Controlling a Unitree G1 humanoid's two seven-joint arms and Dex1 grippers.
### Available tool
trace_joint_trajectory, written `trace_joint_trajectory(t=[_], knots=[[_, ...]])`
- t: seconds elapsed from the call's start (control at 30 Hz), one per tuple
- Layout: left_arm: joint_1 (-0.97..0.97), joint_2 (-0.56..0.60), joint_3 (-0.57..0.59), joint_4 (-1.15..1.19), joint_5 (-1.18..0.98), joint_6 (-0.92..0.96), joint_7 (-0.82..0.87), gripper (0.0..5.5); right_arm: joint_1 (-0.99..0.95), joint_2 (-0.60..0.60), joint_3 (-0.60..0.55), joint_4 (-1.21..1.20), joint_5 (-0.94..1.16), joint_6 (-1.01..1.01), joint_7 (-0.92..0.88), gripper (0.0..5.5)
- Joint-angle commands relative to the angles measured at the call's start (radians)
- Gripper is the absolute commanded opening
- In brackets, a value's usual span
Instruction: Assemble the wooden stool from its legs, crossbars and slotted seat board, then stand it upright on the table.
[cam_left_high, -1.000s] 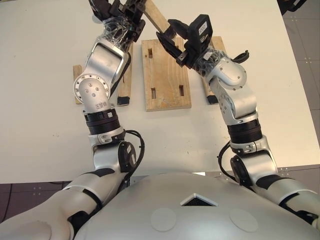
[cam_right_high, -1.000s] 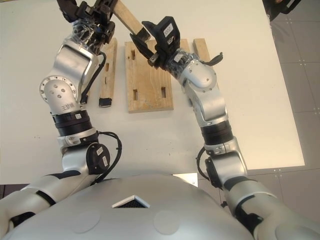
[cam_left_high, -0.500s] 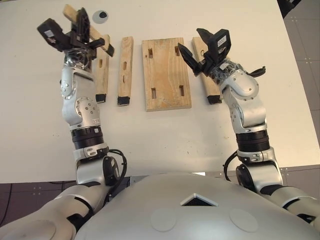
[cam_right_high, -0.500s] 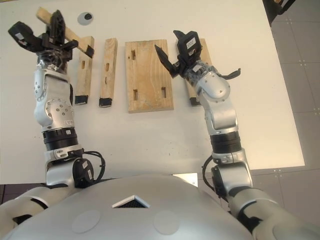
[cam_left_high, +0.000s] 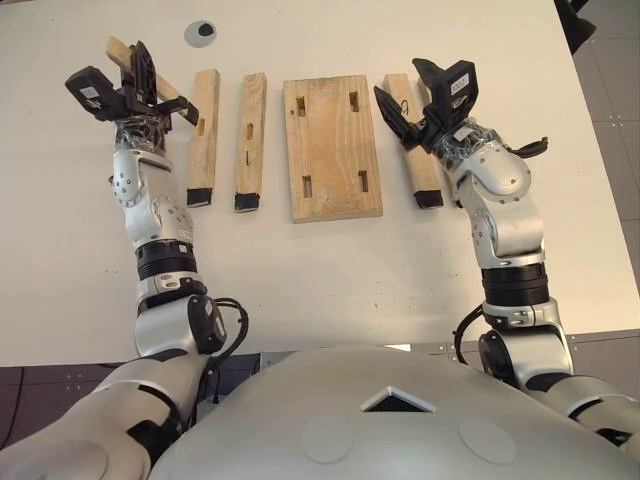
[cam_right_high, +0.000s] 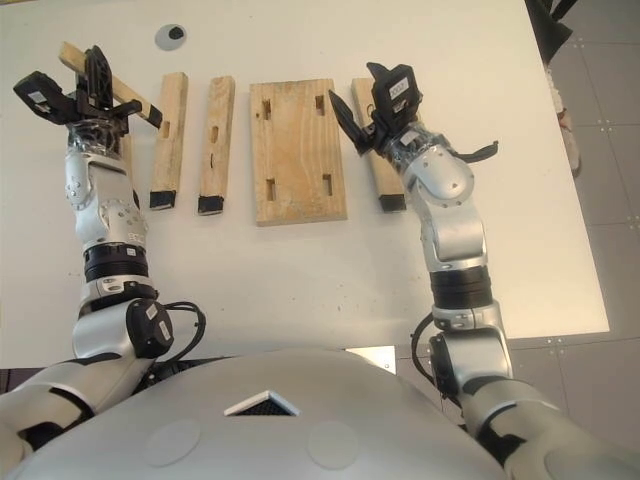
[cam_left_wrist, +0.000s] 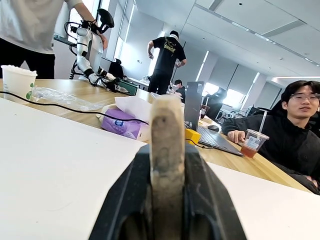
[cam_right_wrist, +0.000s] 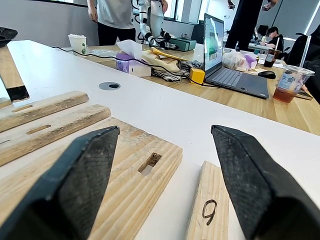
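While the left gripper (cam_left_high: 128, 88) clamps one leg (cam_left_high: 118, 50) (held aloft), the empty, wide-open right gripper (cam_left_high: 397, 78) should squarely straddle the loose leg (cam_left_high: 428, 180) beside the seat board (cam_left_high: 330, 150).

white table (cam_left_high: 330, 270) | grey tiled floor (cam_left_high: 605, 90) at 3 o'clock | wooden desk (cam_right_wrist: 250, 107) beyond, 12 o'clock | windows (cam_left_wrist: 74, 20) behind | ceiling strip lights (cam_left_wrist: 280, 28)

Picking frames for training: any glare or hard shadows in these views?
Left eye view: even light, no glare on the table, only soft shadows beside the board. Left wrist view: bright windows behind the held leg. Right wrist view: board evenly lit, no hard shadows.
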Motion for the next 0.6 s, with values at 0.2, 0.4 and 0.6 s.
trace_joint_trajectory(t=[0.2, 0.4, 0.6], knots=[[0.006, 0.016, 0.026, 0.11, 0.021, -0.083, -0.008, 0.38, -0.01, -0.019, 0.005, 0.014, -0.02, 0.012, 0.012, 3.38], [0.055, -0.018, -0.033, 0.127, 0.095, -0.129, 0.01, 0.38, -0.023, -0.027, 0.0, 0.031, -0.031, 0.01, 0.026, 3.38], [0.111, -0.02, -0.063, 0.292, 0.178, -0.3, 0.022, 0.38, -0.034, -0.026, -0.003, 0.043, -0.042, 0.006, 0.028, 3.38]])
